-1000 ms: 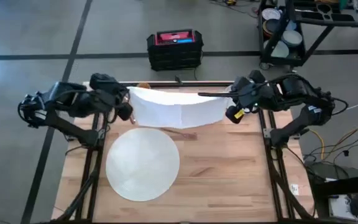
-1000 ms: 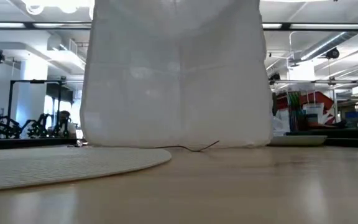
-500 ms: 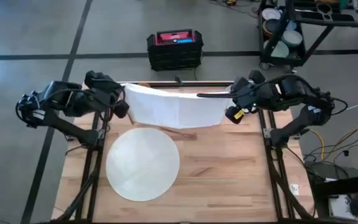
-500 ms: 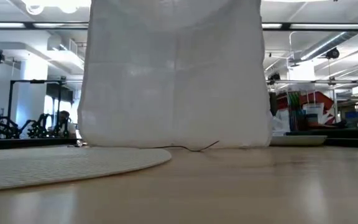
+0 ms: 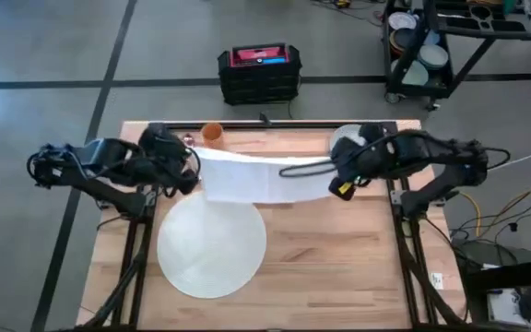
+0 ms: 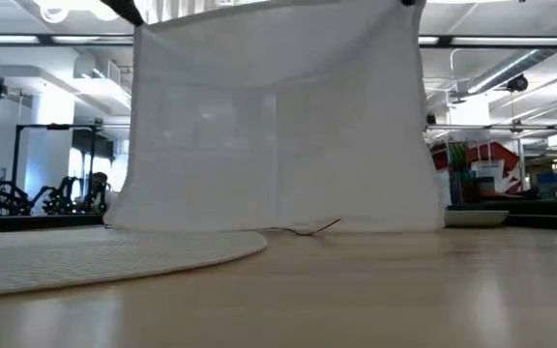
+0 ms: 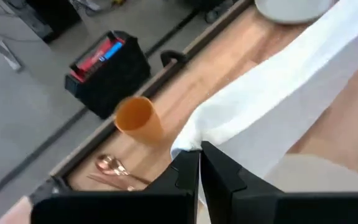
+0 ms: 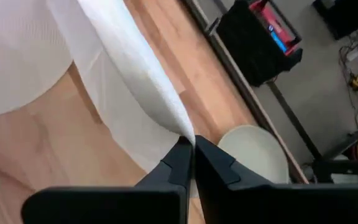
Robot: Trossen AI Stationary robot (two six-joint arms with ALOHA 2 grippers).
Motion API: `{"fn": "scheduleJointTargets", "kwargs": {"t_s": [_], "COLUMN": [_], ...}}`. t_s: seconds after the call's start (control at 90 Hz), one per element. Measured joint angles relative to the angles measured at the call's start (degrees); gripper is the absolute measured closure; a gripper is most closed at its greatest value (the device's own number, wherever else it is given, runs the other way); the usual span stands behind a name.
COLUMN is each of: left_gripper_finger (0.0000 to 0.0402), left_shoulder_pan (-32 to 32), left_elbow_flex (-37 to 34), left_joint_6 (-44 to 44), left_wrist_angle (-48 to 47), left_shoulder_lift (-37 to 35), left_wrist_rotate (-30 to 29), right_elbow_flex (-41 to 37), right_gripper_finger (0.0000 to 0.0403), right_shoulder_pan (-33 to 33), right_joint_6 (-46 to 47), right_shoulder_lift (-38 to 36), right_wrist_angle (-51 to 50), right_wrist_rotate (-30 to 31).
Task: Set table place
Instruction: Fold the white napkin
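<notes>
1. Left gripper [image 7: 199, 163] and right gripper [image 8: 189, 151] each pinch a top corner of the white cloth [image 5: 261, 175], hanging above the table [image 5: 339, 258].
2. The round white mat [image 5: 212, 242] lies near the front-left, below the cloth.

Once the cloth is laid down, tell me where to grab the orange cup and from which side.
Grip the orange cup across its side wall near the open rim, coming from above. It stands upright by the table's far rail, clear of the white cloth. The copper cutlery lies beside it, so a sideways approach looks tighter.
</notes>
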Motion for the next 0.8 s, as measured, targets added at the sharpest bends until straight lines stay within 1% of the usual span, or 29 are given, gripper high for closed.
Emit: {"fn": "scheduleJointTargets", "kwargs": {"t_s": [0.267, 0.489, 0.644, 0.8], "left_gripper_finger": [0.0402, 0.0402, 0.0402, 0.0402], "left_shoulder_pan": [-4.7, -8.1, -10.9, -15.2], "left_elbow_flex": [-8.7, -13.1, -15.3, -17.6], "left_joint_6": [-8.4, -13.5, -17.2, -22.4], "left_wrist_angle": [6.3, 9.8, 13.8, 17.4], "left_shoulder_lift": [-2.8, -3.0, -2.3, -1.5], "left_wrist_rotate": [3.7, 7.4, 10.5, 10.7], "right_elbow_flex": [-7.4, -12.5, -13.3, -13.4], "right_gripper_finger": [0.0403, 0.0403, 0.0403, 0.0403], "right_shoulder_pan": [5.3, 9.8, 12.6, 14.9], "right_joint_6": [7.4, 13.9, 18.3, 21.7], "right_shoulder_lift": [-0.1, -0.1, 0.3, 0.7], "right_wrist_angle": [3.6, 7.7, 8.5, 8.9], "right_wrist_rotate": [-2.9, -5.7, -5.9, -6.8]}}
